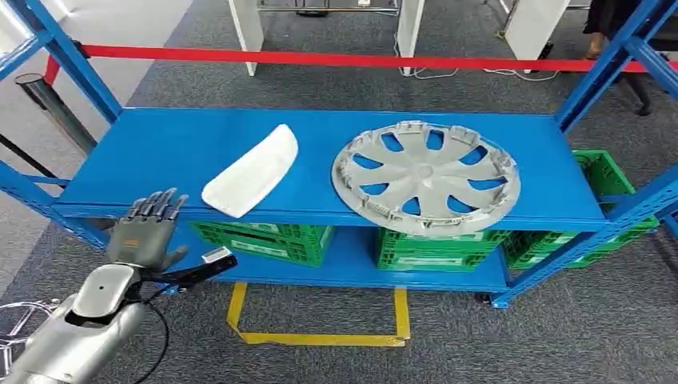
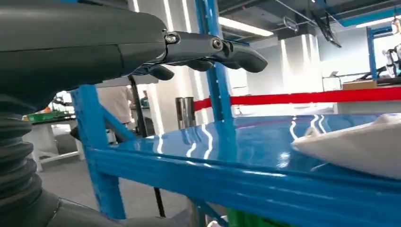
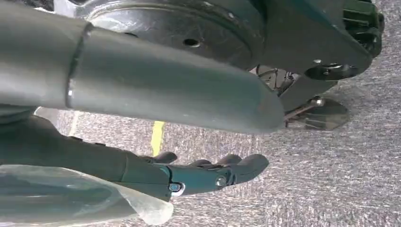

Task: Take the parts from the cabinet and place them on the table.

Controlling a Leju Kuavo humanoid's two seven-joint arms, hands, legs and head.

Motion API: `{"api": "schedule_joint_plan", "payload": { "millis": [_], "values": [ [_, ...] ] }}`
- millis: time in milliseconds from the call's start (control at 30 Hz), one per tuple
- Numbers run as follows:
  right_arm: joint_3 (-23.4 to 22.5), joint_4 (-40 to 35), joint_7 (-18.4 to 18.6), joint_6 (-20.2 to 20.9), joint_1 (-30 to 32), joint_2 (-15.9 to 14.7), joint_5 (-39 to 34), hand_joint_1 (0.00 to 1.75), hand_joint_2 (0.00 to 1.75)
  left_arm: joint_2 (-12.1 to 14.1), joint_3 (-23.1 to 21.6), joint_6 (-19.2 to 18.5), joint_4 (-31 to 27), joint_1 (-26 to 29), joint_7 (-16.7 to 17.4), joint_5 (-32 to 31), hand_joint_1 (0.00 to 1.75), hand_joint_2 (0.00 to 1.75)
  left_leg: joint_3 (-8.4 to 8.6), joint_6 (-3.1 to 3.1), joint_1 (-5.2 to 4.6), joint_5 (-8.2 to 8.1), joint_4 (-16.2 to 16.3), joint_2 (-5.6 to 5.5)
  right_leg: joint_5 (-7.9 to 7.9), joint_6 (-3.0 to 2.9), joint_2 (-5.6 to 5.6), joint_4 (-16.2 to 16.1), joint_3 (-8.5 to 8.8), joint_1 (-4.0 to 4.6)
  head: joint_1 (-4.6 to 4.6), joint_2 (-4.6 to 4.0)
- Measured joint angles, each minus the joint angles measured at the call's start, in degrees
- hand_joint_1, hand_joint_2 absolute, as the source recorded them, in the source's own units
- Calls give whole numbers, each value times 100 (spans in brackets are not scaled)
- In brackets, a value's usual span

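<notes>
Two parts lie on the top shelf of the blue cabinet [image 1: 176, 152]: a white curved cover [image 1: 252, 171] toward the left and a grey wheel cover [image 1: 426, 176] to its right. My left hand [image 1: 146, 232] is raised just in front of the shelf's front edge, left of the white cover, fingers spread and holding nothing. From the left wrist, the fingers [image 2: 208, 49] reach out above the shelf edge [image 2: 246, 182], with the white cover [image 2: 359, 144] farther along the shelf. My right hand [image 3: 198, 172] hangs over the carpet, fingers loosely extended and empty.
Green crates [image 1: 264, 240] sit on the lower shelf, another green crate [image 1: 608, 180] at the right end. Blue uprights [image 1: 68, 56] frame the cabinet. A red barrier tape [image 1: 320, 58] runs behind. Yellow floor tape [image 1: 320, 336] marks the carpet in front.
</notes>
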Motion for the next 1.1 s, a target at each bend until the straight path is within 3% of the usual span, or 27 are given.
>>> {"api": "schedule_joint_plan", "payload": {
  "millis": [433,1100],
  "values": [
    [109,0,52,-13,0,-30,2,0,0,-77,-207,26,312,-358,33,-4,0,175,0,0,0,0,0,1,0,0,1,0,-1,0,-2,0],
    [315,-2,155,13,-38,-44,31,0,0,-446,-666,269,1163,-788,44,-245,0,175,1,0,0,0,3,1,1,1,3,0,-1,0,-2,0]
  ]
}}
